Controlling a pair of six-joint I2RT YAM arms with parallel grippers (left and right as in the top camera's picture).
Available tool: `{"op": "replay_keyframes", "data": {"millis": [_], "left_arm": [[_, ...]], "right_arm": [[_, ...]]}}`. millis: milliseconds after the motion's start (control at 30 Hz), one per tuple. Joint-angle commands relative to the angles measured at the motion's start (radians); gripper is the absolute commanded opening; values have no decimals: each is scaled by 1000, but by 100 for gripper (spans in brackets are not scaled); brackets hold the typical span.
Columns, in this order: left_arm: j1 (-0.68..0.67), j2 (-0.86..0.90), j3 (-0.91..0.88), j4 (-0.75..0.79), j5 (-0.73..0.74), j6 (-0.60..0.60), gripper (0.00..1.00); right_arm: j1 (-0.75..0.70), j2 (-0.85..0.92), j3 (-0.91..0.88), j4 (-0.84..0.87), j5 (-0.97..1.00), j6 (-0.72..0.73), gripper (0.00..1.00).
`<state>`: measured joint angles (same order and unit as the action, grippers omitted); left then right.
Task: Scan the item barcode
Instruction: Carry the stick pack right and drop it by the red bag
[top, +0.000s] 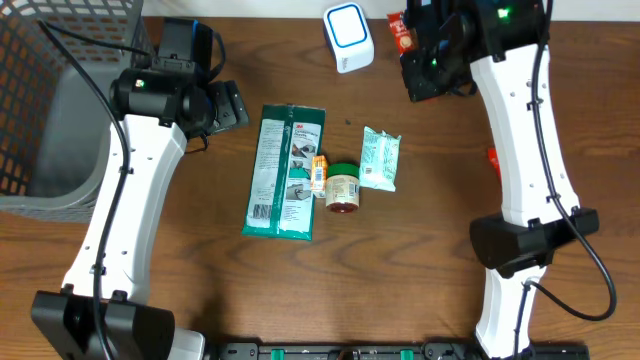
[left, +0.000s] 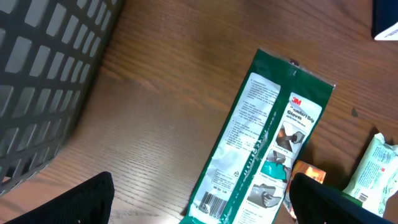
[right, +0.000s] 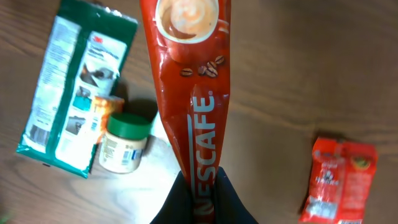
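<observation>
- The right gripper (right: 200, 191) is closed on the lower end of a red Nescafé sachet (right: 191, 93). Its two dark fingers pinch the sachet from both sides.
- The sachet hangs in the air above the wooden table (top: 430, 200). Its printed side with the coffee cup faces the right wrist camera.
- In the overhead view only a small red part of the sachet shows, just to the right of the white and blue scanner (top: 348, 36) at the far edge of the table.
- The left gripper (top: 228, 106) holds nothing and its jaws stand wide apart. In the left wrist view its fingers (left: 74, 202) show at the two lower corners.
- Below the left gripper lies a green 3M glove packet (top: 285, 172), flat on the table.
- At the right edge of the glove packet lies a small orange box (top: 319, 173), and next to it a jar with a green lid (top: 343, 189).
- A pale green wipes pack (top: 380, 159) lies just right of the jar.
- A small red packet (right: 339, 180) lies on the table apart from the other items, on the right arm's side.
- A grey mesh basket (top: 40, 120) stands at the left side of the table.
</observation>
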<state>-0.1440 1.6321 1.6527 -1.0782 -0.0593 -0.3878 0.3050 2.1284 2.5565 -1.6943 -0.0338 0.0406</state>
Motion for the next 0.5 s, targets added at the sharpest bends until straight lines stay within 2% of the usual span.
{"op": "replay_keyframes", "data": {"millis": [0,233,467], "left_arm": [[3,2,0,-5,-13,6,90],[3,2,0,-6,-13,6,90],[3,2,0,-6,-13,6,90]], "right_arm": [[-4,-79,-91,-5,38,45,1],[-5,-220,-439,-4,262,154,1],[-5,-240,-763,77,479,298,1]]}}
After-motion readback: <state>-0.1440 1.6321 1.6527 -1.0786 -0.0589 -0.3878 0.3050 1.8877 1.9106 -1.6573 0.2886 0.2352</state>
